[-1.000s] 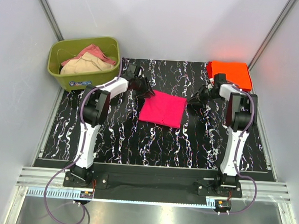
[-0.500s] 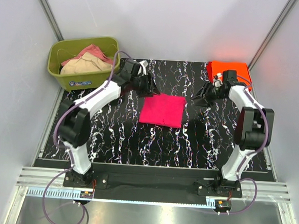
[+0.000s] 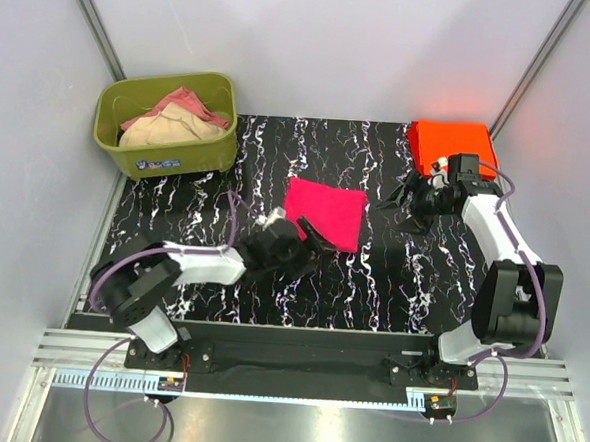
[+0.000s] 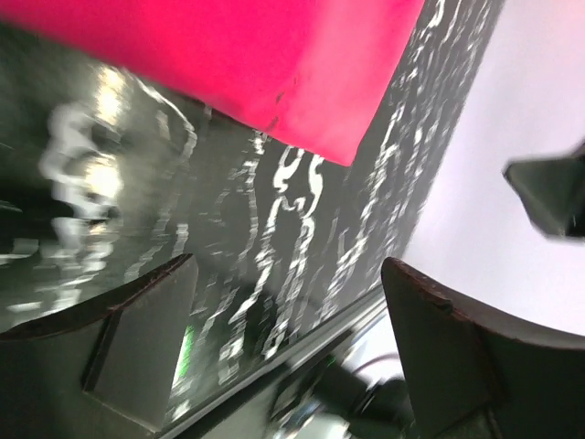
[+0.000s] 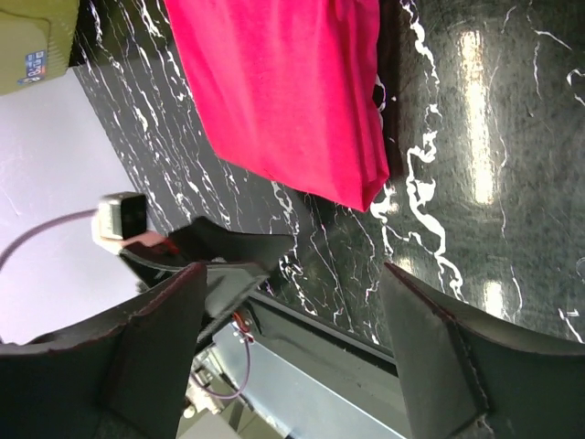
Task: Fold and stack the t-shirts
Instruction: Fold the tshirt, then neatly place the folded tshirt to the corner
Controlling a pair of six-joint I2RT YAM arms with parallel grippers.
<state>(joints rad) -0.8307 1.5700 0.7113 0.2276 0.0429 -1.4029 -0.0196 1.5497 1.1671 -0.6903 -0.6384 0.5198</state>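
A hot pink t-shirt (image 3: 324,212) lies folded into a flat square in the middle of the table. It fills the upper part of the left wrist view (image 4: 256,55) and of the right wrist view (image 5: 283,91). An orange-red t-shirt (image 3: 450,145) lies folded at the far right corner. My left gripper (image 3: 312,244) (image 4: 288,320) sits low just off the pink shirt's near-left corner, open, with nothing between its fingers. To the right of the pink shirt my right gripper (image 3: 401,205) (image 5: 292,338) is open and holds nothing, away from the cloth.
An olive-green tub (image 3: 166,123) with beige and pinkish clothes stands at the far left corner; its corner shows in the right wrist view (image 5: 37,37). The table (image 3: 392,277) is black marble-patterned, with grey walls on three sides. The left gripper (image 5: 219,251) appears in the right wrist view.
Both grippers have opened. The left arm swung from the pink shirt's far-left corner to its near-left side and stayed low. The right gripper drew back to the right.
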